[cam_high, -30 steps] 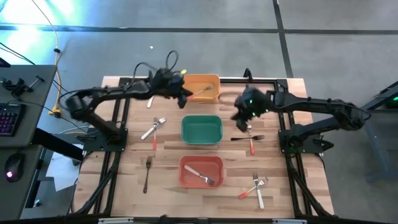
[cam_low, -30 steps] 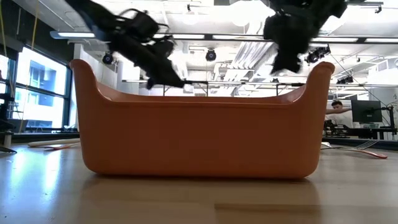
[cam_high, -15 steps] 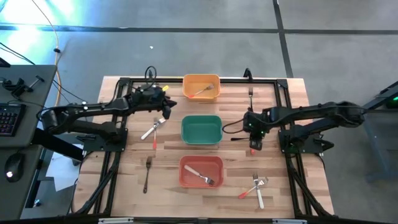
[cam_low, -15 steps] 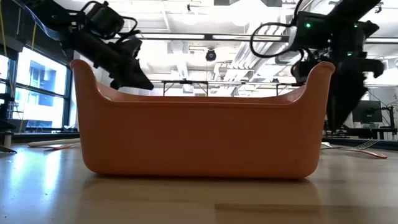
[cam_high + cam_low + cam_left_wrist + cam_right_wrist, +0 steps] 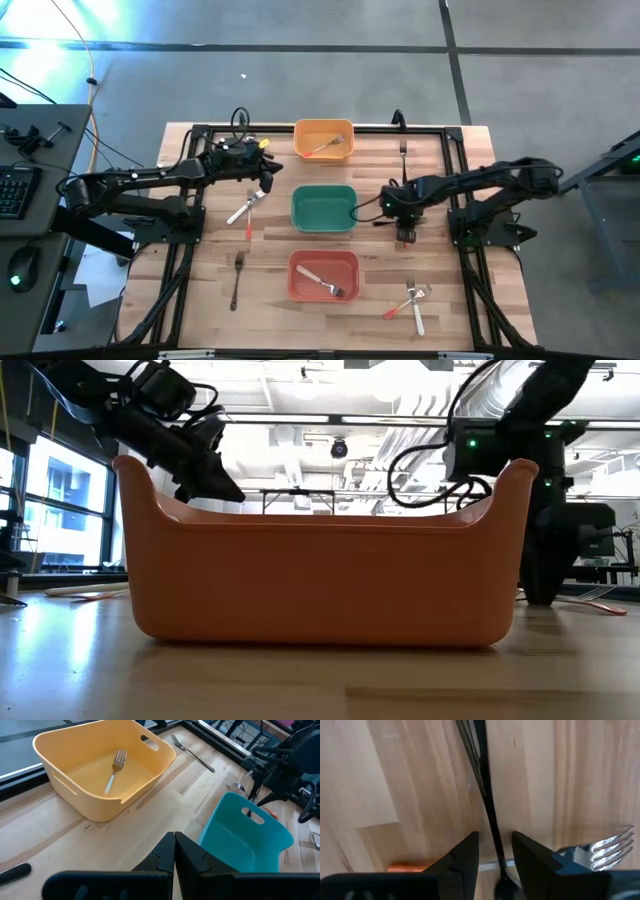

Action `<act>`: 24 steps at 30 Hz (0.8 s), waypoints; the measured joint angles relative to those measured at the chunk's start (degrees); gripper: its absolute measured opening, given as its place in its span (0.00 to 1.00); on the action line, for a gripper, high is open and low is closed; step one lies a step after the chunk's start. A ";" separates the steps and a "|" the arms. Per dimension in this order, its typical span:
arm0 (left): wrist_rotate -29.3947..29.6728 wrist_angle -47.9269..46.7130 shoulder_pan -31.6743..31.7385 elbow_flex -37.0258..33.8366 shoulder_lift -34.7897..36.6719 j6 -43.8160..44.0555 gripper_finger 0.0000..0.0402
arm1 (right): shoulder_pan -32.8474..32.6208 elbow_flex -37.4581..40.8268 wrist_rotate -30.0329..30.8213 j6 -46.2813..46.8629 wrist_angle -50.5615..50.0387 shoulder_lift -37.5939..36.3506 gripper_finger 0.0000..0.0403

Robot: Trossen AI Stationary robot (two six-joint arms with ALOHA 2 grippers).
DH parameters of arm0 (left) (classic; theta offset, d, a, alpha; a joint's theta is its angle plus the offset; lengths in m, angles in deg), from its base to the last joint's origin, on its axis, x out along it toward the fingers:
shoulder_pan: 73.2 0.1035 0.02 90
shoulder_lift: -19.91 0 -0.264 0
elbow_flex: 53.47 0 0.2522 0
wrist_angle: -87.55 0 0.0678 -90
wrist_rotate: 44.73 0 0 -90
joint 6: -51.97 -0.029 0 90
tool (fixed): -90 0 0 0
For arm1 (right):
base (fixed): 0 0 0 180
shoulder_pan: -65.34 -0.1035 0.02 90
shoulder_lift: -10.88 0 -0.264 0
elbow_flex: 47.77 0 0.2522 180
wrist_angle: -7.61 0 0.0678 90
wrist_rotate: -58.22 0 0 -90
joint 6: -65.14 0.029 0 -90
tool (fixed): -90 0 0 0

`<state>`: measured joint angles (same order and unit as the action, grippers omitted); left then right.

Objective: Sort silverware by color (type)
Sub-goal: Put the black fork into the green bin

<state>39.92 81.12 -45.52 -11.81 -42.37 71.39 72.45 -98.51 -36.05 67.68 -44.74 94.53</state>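
A slim black fork (image 5: 487, 805) lies flat on the wooden table, right of the green bin (image 5: 324, 208). My right gripper (image 5: 495, 840) points down over it, open, one finger on each side of its handle; I see no touch. Beside it lies a metal fork head (image 5: 607, 845). In the high view this gripper (image 5: 404, 228) covers part of the black fork (image 5: 385, 222). My left gripper (image 5: 265, 178) hovers shut and empty left of the yellow bin (image 5: 323, 141) and the green bin; its fingers (image 5: 174, 852) are pressed together.
One fork each lies in the yellow bin (image 5: 114, 770) and the red bin (image 5: 323, 275). Loose forks lie at the left (image 5: 247, 208), the near left (image 5: 237, 278), the near right (image 5: 412, 303) and the far right (image 5: 403, 155). The red bin (image 5: 320, 575) fills the low view.
My right gripper has come down from above the table, toward the near edge, onto the black fork, and its wrist has since swung toward the green bin. My left gripper has drawn back from the yellow bin toward the table's left and near side, then stayed still.
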 joint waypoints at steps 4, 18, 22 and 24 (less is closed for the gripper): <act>-0.02 -0.09 -0.09 0.00 0.00 0.02 0.00 | 0.00 -0.03 0.02 -0.02 -0.15 1.45 0.23; -0.02 -0.22 -0.11 0.00 0.00 -0.04 0.00 | 0.07 -4.02 -2.83 0.06 -4.27 2.14 0.01; -0.02 -0.20 -0.21 0.00 -0.02 -0.49 0.00 | -0.02 -7.86 -7.27 0.29 -5.76 2.06 0.00; -0.01 -0.21 -0.42 0.00 -0.02 -1.02 0.00 | 0.03 -9.80 -8.64 1.45 -7.36 2.05 0.00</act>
<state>39.91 80.91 -45.94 -11.81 -42.39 70.38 72.48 -108.32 -44.69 69.14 -52.10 96.59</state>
